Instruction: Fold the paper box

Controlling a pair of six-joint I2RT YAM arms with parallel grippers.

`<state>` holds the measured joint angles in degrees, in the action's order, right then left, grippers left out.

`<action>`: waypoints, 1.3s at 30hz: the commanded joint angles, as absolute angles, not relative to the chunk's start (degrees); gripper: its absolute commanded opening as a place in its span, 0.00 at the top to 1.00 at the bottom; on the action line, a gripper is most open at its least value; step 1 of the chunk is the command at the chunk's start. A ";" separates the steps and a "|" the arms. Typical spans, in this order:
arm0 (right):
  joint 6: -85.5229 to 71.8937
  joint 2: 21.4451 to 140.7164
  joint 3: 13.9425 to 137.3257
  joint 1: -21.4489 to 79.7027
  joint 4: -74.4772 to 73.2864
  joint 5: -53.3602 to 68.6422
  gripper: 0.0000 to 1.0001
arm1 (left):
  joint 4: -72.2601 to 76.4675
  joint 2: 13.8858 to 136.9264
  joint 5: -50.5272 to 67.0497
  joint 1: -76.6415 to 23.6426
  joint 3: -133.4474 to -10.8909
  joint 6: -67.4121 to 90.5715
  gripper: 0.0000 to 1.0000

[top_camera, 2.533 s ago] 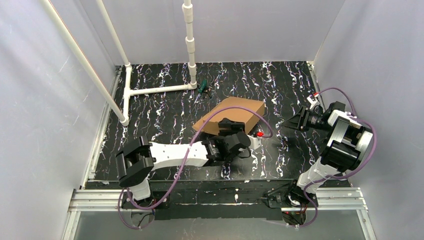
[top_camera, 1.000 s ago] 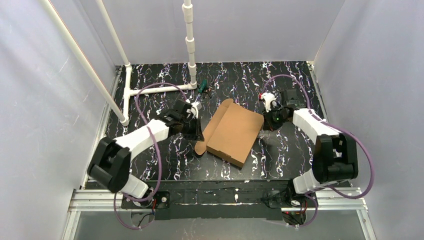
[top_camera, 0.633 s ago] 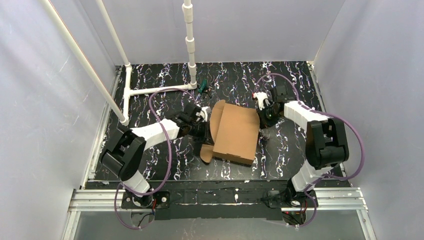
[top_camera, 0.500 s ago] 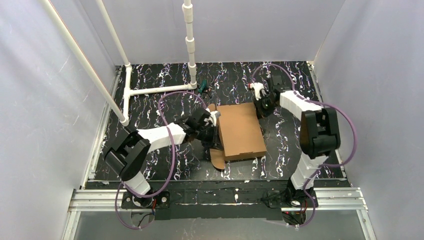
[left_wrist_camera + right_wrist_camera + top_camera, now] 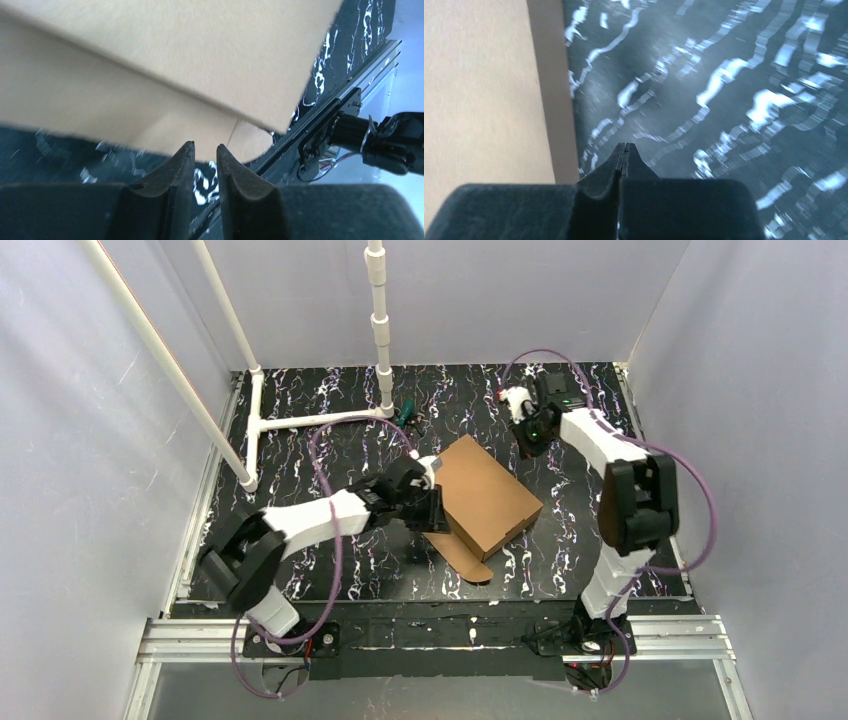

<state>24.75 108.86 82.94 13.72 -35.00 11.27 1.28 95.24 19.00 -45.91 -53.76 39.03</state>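
The left gripper [image 5: 205,146] has its fingers a narrow slit apart with nothing between them, just beside the left side of the paper box [image 5: 487,498]. The right gripper [image 5: 625,146] is pressed closed and empty, near the box's far right edge. The box lies on the middle of the table [image 5: 330,450].

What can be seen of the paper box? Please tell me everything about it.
The paper box is plain brown cardboard, folded into a shallow flat rectangle, top closed. It lies on the black marbled table, turned diagonally. One rounded flap sticks out flat at its near edge. The left gripper is at its left side, jaws slightly apart with nothing between them; contact is unclear. The right gripper, shut, is apart from it, beside its far right edge.
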 commanded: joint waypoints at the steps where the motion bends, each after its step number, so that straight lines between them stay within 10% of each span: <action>1: 28.64 94.81 80.47 12.26 -32.21 7.24 0.96 | -10.31 77.79 7.91 -45.27 -48.80 30.53 0.73; 5: 33.28 85.51 77.70 12.43 -29.48 17.34 0.85 | -14.65 65.52 -6.06 -43.87 -42.51 28.22 0.33; 7: 33.80 79.59 72.41 12.49 -21.85 22.03 0.42 | -13.39 60.00 -10.39 -41.45 -38.39 29.58 0.04; 9: 30.68 78.53 70.25 12.48 -17.95 28.61 0.03 | -9.57 55.48 -5.31 -35.18 -34.76 30.72 0.02; 13: 30.50 84.99 74.80 13.61 -25.98 44.46 0.02 | -0.69 55.41 9.80 -24.38 -31.30 32.86 0.02; 26: 30.73 97.04 76.62 23.93 -28.76 35.58 0.02 | 8.02 81.40 28.88 -13.08 -39.22 34.90 0.02; 39: 31.97 101.43 78.22 24.79 -31.37 37.48 0.02 | 8.10 94.32 31.44 -13.10 -45.11 29.01 0.33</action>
